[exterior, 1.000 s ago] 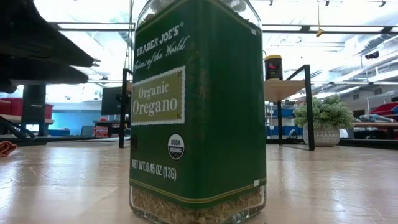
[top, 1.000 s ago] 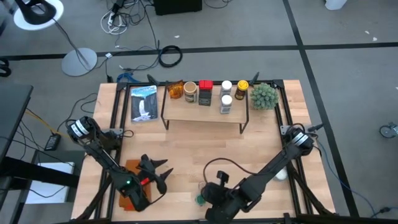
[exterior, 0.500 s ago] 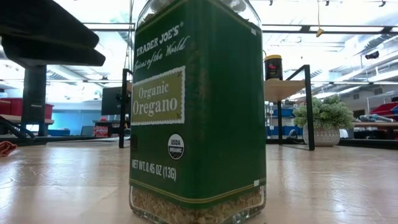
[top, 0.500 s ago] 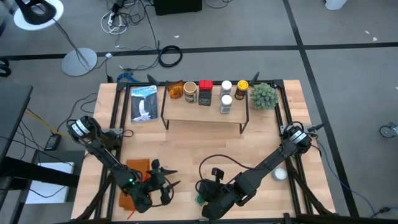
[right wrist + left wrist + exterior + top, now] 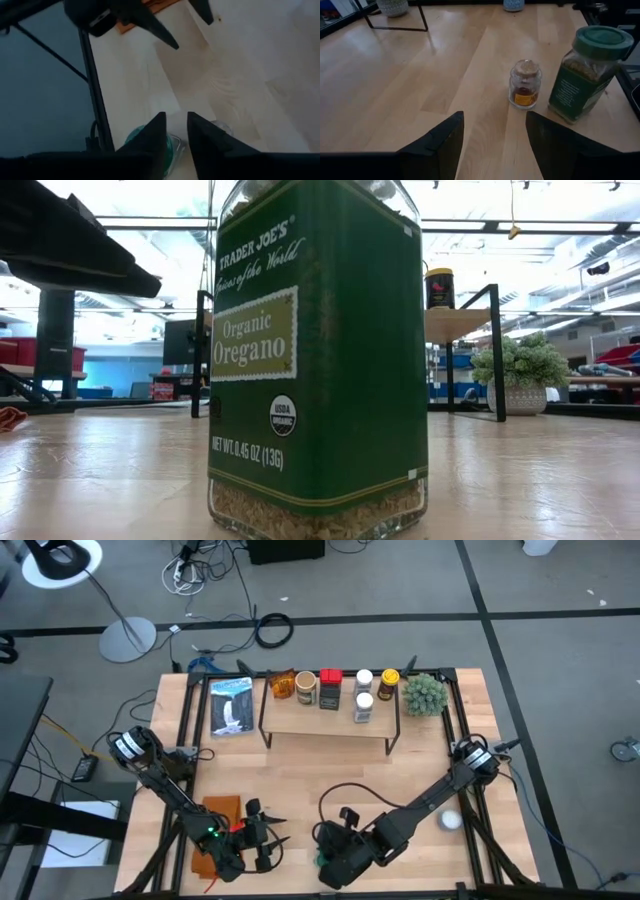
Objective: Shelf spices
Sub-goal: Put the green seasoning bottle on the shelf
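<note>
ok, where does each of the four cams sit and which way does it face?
High: overhead, straight down; both arms, shelf.
Low: table height, level across; oregano jar fills it.
Left wrist: past open left gripper at oregano jar and small cork-topped jar.
Right wrist: down past right gripper onto the green lid, left gripper beyond.
Shared: the oregano jar.

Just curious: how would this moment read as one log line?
left gripper: open, facing cork-topped jar | right gripper: above oregano jar
</note>
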Available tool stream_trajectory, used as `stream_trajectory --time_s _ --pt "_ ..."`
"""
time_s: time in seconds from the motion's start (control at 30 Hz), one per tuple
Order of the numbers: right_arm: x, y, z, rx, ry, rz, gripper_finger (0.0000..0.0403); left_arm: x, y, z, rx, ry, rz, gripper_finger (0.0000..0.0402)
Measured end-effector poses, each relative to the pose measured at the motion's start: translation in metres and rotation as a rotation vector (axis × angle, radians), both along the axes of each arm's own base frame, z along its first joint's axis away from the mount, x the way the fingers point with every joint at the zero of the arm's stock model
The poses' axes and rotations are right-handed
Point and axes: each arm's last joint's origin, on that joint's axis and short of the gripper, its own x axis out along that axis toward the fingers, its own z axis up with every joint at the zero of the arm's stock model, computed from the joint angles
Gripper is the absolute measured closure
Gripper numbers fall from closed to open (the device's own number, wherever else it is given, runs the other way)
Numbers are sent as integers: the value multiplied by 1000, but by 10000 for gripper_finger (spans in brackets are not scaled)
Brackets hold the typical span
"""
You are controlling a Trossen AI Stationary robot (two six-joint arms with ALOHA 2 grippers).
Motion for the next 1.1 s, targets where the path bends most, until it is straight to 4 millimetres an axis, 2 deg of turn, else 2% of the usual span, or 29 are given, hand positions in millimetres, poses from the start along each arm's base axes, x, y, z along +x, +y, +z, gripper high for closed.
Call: stream_trajectory --time_s 0.13,0.43,0.6,0.77,0.9,1.1 --pt "2 -1 0 71 3 -40 254 0 0 0 22 6 -9 183" --pt "2 0 -2 42 13 0 116 1 1 0 21 5 -6 183" --pt "-2 7 -4 111 45 26 62 1 1 0 20 5 -3 183" --pt "-12 17 -13 146 84 6 44 1 1 0 16 4 -1 183" --pt "-21 26 -20 169 100 -23 46 1 1 0 13 3 0 183" --pt "-22 33 -21 177 65 -31 54 1 1 0 10 1 1 183"
